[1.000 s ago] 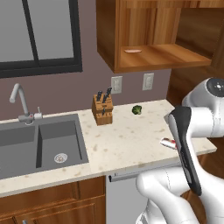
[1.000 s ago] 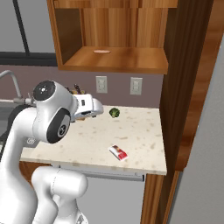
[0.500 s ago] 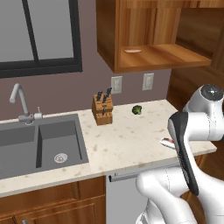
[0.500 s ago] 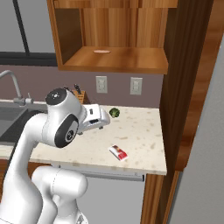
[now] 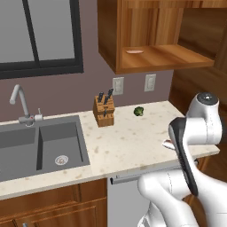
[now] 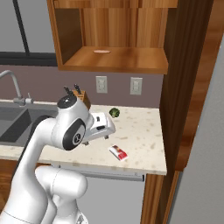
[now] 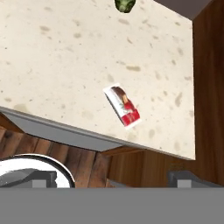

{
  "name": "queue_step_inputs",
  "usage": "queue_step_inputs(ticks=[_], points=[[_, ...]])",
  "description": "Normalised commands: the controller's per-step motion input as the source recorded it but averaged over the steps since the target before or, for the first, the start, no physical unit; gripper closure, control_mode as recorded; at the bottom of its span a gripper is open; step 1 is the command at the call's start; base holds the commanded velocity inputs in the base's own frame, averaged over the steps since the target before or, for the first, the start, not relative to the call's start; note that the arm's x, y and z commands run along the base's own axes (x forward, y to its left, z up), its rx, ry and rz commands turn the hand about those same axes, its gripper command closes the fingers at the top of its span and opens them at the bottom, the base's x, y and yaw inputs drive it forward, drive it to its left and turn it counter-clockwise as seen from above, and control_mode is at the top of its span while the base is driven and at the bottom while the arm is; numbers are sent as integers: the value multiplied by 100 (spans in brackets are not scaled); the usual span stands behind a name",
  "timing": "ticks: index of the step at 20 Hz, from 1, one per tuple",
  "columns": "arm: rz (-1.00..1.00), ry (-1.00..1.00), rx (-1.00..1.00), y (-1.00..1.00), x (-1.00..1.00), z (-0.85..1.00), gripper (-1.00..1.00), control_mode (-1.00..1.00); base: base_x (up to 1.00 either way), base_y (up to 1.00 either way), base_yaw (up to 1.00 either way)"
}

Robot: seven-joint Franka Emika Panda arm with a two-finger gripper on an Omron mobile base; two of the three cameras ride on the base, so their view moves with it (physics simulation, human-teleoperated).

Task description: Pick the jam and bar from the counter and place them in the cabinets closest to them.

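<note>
Bar (image 7: 122,105) lies flat on the counter (image 7: 65,57), near its front edge and short of the right-hand end, bare stone on every side of it. Gripper (image 6: 97,135) hangs above the counter left of the bar, jaws fully apart, holding nothing. Broccoli floret (image 6: 114,113) sits behind the bar, well apart.

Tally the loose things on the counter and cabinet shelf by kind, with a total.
Bar packet: 1
Broccoli floret: 1
Knife block: 1
Pale pink oval thing on the cabinet shelf: 1
Total: 4
</note>
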Motion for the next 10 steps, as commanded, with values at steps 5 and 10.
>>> queue_step_inputs(ticks=[5, 10], points=[[0, 7, -1, -6, 12, -32, -100, -100, 0, 0, 0], [0, 4, 0, -11, 16, -31, -100, -100, 0, 0, 0]])
